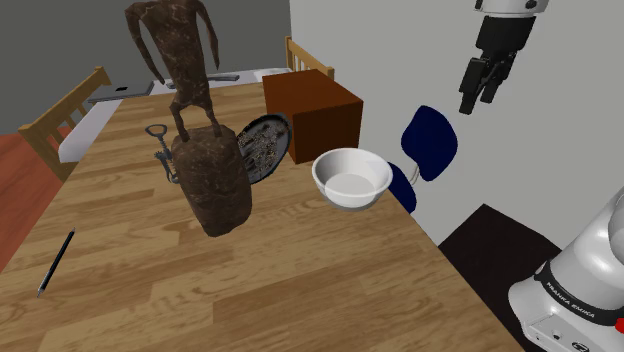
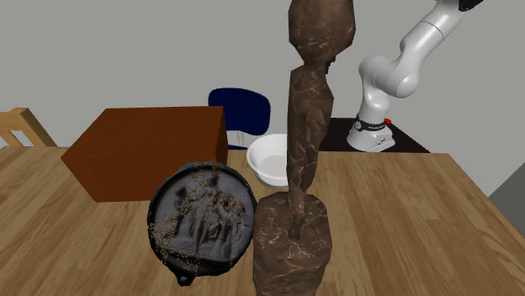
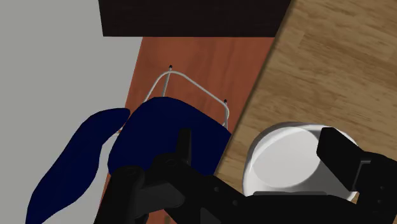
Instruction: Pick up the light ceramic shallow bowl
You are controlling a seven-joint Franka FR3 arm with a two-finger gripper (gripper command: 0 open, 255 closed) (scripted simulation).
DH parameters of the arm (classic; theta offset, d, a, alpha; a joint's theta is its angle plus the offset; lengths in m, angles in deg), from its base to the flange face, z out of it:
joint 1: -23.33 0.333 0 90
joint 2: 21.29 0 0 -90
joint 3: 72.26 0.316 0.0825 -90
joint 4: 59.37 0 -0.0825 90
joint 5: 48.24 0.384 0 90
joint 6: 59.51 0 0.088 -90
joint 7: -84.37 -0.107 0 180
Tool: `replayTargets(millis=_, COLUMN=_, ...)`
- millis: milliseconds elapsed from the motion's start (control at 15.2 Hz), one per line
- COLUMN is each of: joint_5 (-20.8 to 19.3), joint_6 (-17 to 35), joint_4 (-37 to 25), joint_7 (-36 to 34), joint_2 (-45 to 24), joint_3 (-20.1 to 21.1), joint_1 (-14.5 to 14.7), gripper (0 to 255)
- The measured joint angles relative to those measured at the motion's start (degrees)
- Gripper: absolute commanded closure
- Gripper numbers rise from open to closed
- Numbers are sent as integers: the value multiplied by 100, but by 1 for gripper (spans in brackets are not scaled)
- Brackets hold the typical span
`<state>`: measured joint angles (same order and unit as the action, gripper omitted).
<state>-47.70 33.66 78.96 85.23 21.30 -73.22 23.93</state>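
White bowl (image 1: 352,177): shallow, plain, empty, upright. It stands on the wooden table (image 1: 300,290) close to the edge at the shoulder view's right. A brown box (image 1: 312,112) is just beyond it on the far side, and a blue chair (image 1: 430,140) is off the table edge beside it.

Other items on the table:
- a tall brown statue (image 1: 205,150) near the middle
- a dark round embossed plate (image 1: 262,148) leaning between statue and box
- a corkscrew (image 1: 160,140) to the statue's left
- a pen (image 1: 56,262) near the left edge

Black gripper (image 1: 480,100): fingers apart, nothing between them. It hangs high in the air to the right of the bowl, above the chair and off the table, and is well apart from the bowl.

Arm pose: reaching up from the stand, with the hand pointing steeply down. In the wrist view the bowl (image 3: 289,162) sits off to one side, partly behind one finger.

Step in hand, as judged: the approach, with the grasp not yet begun.

Next move, as judged: shift left over the table until the rim lies between the fingers. Then come down with one finger inside the wall and one outside, and close.
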Motion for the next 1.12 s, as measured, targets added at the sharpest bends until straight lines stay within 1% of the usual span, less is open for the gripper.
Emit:
replayTargets(millis=132, joint_5=17, joint_6=63, joint_4=-10, joint_7=41, joint_2=-92, joint_3=-29, joint_1=10, gripper=0)
replayTargets(millis=264, joint_5=92, joint_6=322, joint_4=-50, joint_7=162, joint_2=-458, joint_3=-109, joint_1=53, gripper=0)
replayTargets(millis=726, joint_5=535, joint_6=1191, joint_4=-441, joint_7=759, joint_2=-2020, joint_3=-395, joint_1=263, gripper=0)
replayTargets(millis=924, joint_5=783, joint_6=1426, joint_4=-797, joint_7=1087, joint_2=-2764, joint_3=-511, joint_1=342, gripper=0)
replayTargets(millis=1122, joint_5=1083, joint_6=1641, joint_4=-1092, joint_7=1360, joint_2=-3439, joint_3=-537, joint_1=437, gripper=0)
